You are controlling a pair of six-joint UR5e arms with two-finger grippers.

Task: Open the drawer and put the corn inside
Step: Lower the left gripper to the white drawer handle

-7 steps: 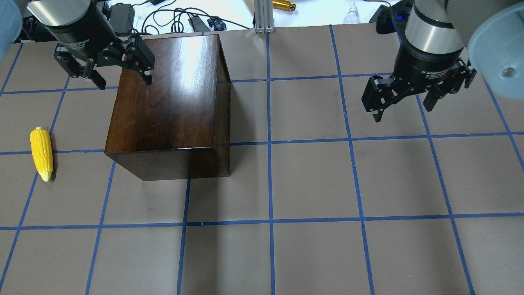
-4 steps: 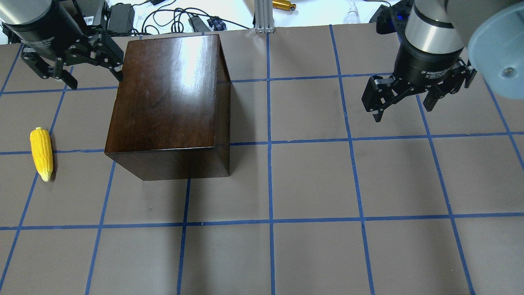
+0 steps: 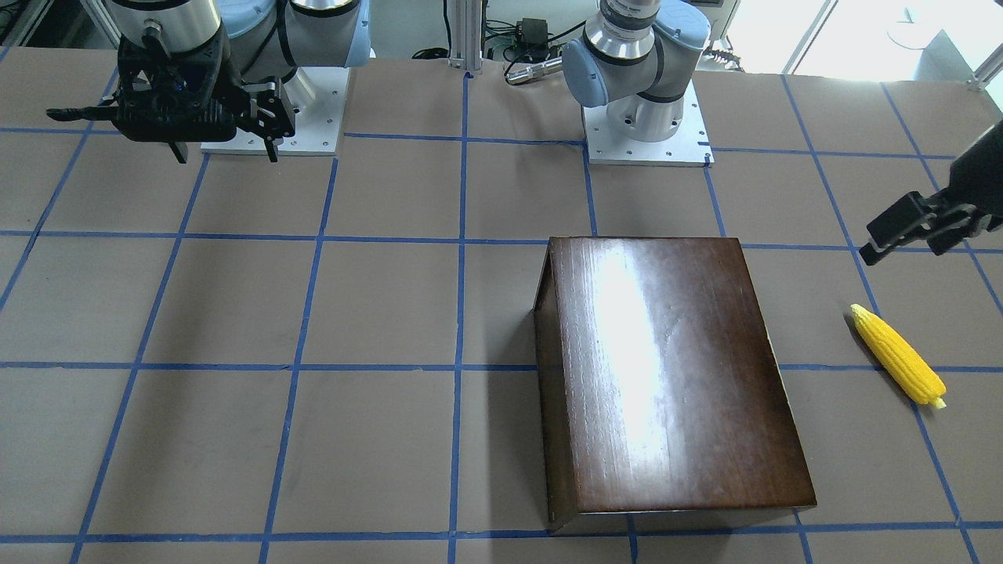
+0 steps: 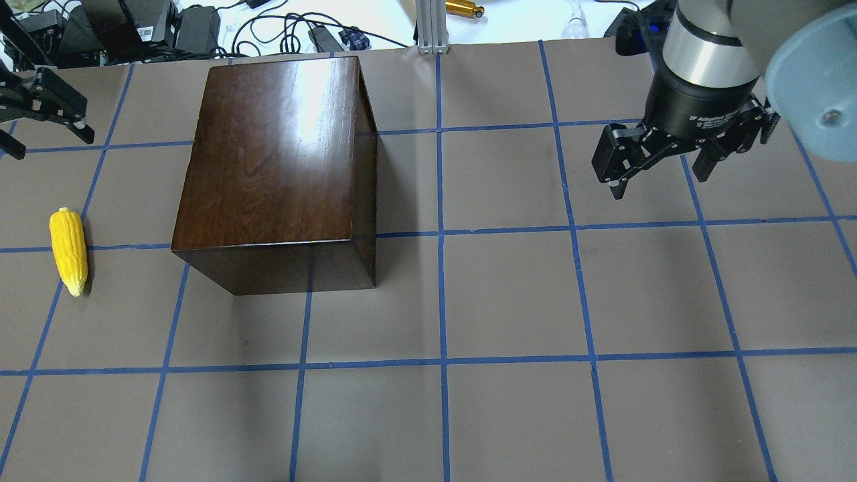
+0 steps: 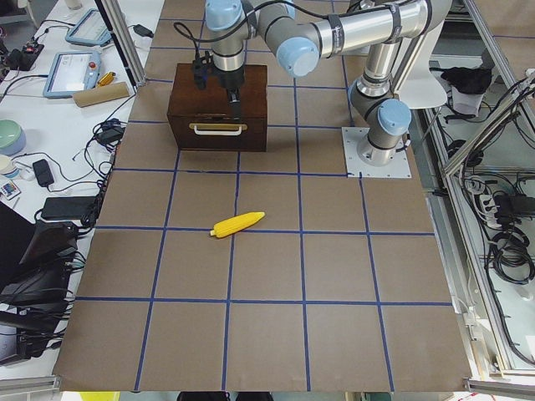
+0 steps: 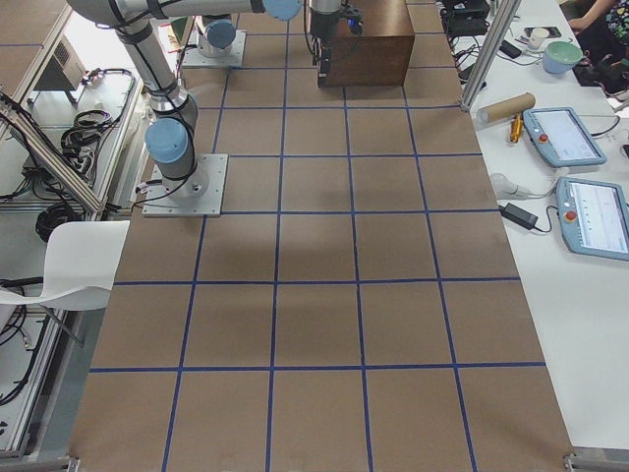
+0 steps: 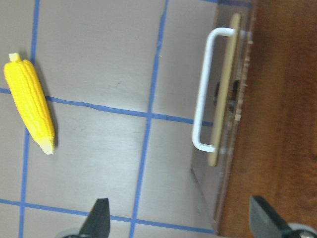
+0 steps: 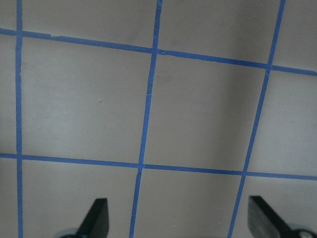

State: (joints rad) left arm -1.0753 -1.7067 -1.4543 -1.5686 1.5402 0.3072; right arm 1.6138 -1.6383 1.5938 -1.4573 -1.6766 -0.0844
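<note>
The dark-brown wooden box (image 4: 274, 154) stands left of the table's middle. Its drawer (image 7: 225, 94) is shut, with the light handle (image 7: 205, 89) on the side facing the corn; it also shows in the exterior left view (image 5: 217, 128). The yellow corn (image 4: 69, 249) lies flat on the table left of the box; it also shows in the front view (image 3: 899, 356) and the left wrist view (image 7: 29, 109). My left gripper (image 4: 50, 144) is open and empty, high at the far left, apart from box and corn. My right gripper (image 4: 659, 184) is open and empty at the far right.
Cables and power bricks (image 4: 201, 27) and an aluminium post (image 4: 428, 27) lie past the table's far edge. The two arm bases (image 3: 642, 117) stand at the robot's side. Blue tape lines grid the brown tabletop (image 4: 509, 294).
My left gripper has moved left, from over the box's far left corner to the table's left edge. The right arm, box and corn have not moved.
</note>
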